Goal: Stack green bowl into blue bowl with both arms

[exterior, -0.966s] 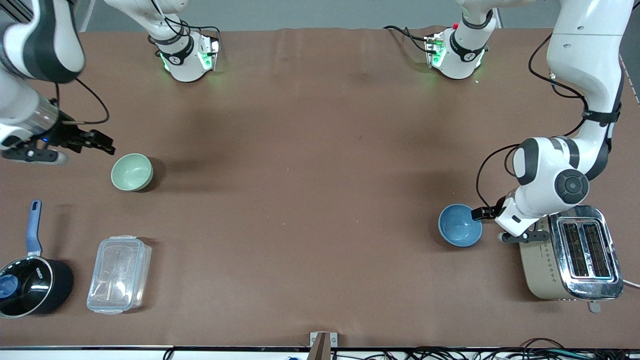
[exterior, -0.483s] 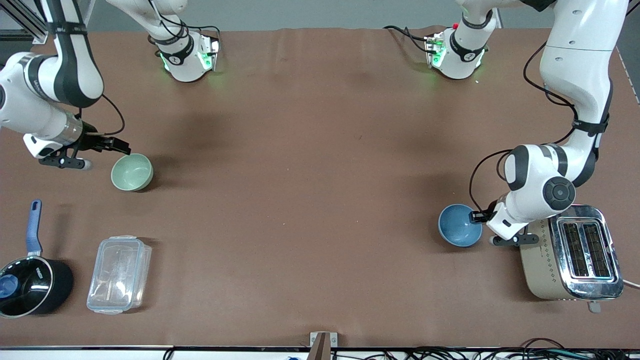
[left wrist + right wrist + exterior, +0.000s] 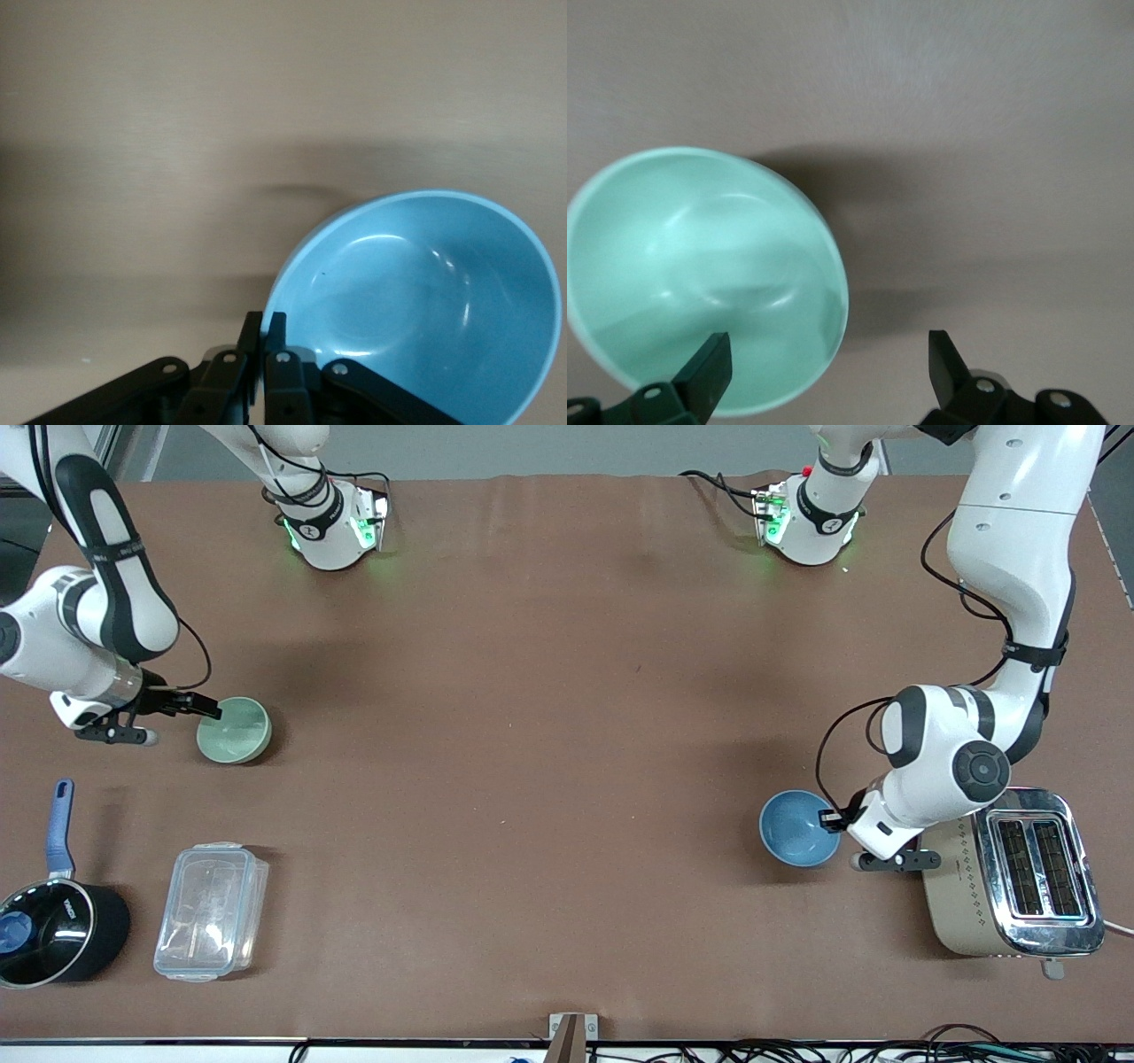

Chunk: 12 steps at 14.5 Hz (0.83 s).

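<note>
The green bowl [image 3: 239, 735] stands on the table near the right arm's end. My right gripper [image 3: 211, 709] is open at its rim. In the right wrist view [image 3: 828, 363] one finger is over the green bowl's [image 3: 700, 266] inside and the other is outside over the table. The blue bowl [image 3: 795, 835] is near the left arm's end, beside the toaster. My left gripper [image 3: 830, 819] is shut on its rim. In the left wrist view [image 3: 266, 326] the jaws pinch the blue bowl's [image 3: 425, 301] edge.
A silver toaster [image 3: 1010, 877] stands right beside the left arm's wrist. A black saucepan with a blue handle [image 3: 53, 930] and a clear plastic container [image 3: 211, 911] lie nearer to the front camera than the green bowl.
My right gripper has come down to the green bowl's rim. My left gripper has moved the blue bowl a little toward the right arm's end and nearer to the front camera.
</note>
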Available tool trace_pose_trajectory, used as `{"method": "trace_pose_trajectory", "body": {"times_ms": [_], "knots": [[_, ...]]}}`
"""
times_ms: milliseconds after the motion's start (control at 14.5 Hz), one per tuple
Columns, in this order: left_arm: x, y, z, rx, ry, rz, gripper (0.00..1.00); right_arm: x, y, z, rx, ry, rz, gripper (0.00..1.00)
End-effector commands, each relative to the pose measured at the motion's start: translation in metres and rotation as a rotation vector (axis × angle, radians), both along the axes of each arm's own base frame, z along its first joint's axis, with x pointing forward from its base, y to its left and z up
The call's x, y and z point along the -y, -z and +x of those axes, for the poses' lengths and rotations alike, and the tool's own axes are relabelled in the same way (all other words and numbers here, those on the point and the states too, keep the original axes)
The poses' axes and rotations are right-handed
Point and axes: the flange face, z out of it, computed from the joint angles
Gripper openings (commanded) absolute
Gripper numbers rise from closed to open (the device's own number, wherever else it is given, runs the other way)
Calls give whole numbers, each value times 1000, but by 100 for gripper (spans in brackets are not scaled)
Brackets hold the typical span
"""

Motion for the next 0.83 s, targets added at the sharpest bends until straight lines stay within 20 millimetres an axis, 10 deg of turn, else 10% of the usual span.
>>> {"method": "trace_pose_trajectory", "body": {"times_ms": [0, 414, 759], "knots": [[49, -32, -12, -18, -37, -44, 0, -2, 15, -2, -9, -17, 14, 95], [200, -58, -49, -94, -145, -91, 0, -3, 14, -1, -14, -41, 22, 17], [321, -38, -96, -148, -264, -86, 0, -3, 6, 5, 1, -49, 16, 4]]}}
